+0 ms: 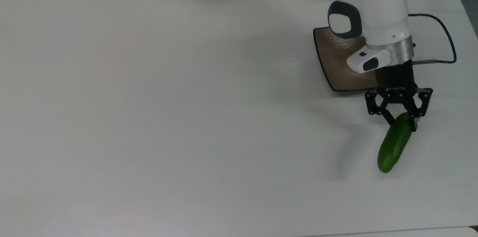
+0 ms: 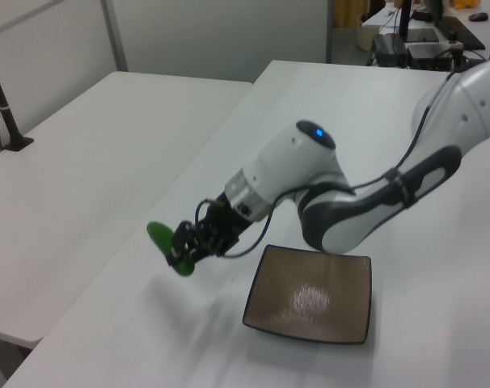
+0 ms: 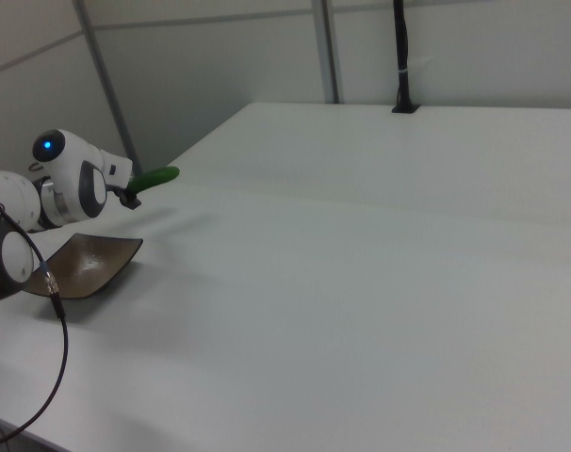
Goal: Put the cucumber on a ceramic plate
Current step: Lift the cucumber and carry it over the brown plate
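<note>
The white table carries the brown plate near the top view's right edge. The arm reaches over the plate, and its gripper is clenched on one end of the cucumber. The cucumber juts out past the plate and seems lifted off the table, judging by the shadow beneath it in the left view. A black cable loops beside the arm.

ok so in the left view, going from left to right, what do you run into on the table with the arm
cucumber → tool shut on one end of it, holding it clear of the table → ceramic plate, empty, lying flat.
</note>
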`<action>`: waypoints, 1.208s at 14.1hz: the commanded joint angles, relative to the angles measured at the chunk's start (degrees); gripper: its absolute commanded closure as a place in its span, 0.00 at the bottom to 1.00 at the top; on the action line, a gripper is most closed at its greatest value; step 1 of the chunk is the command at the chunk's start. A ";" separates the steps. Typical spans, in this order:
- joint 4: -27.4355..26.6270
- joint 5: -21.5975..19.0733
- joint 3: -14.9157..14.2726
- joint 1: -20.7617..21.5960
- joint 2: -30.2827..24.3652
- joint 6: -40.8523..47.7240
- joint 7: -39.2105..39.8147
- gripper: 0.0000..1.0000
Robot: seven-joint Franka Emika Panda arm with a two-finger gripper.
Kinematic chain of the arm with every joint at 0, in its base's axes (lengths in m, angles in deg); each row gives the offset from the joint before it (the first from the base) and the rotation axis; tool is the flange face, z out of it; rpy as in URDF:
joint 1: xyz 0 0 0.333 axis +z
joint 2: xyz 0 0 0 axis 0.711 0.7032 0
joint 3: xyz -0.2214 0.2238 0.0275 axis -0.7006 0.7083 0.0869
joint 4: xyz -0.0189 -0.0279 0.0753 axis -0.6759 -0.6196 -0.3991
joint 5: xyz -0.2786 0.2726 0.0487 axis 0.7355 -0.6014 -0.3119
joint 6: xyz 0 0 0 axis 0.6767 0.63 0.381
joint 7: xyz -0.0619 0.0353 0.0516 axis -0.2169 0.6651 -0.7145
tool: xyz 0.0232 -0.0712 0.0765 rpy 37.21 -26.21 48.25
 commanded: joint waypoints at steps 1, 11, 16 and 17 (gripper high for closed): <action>-14.23 2.80 3.25 -2.02 -12.30 0.03 -0.42 0.57; -34.12 3.60 8.88 -3.43 -33.23 18.80 6.60 0.57; -36.14 2.98 12.05 -3.34 -34.74 33.50 11.79 0.57; -36.93 2.98 12.83 -3.34 -34.47 33.43 11.97 0.56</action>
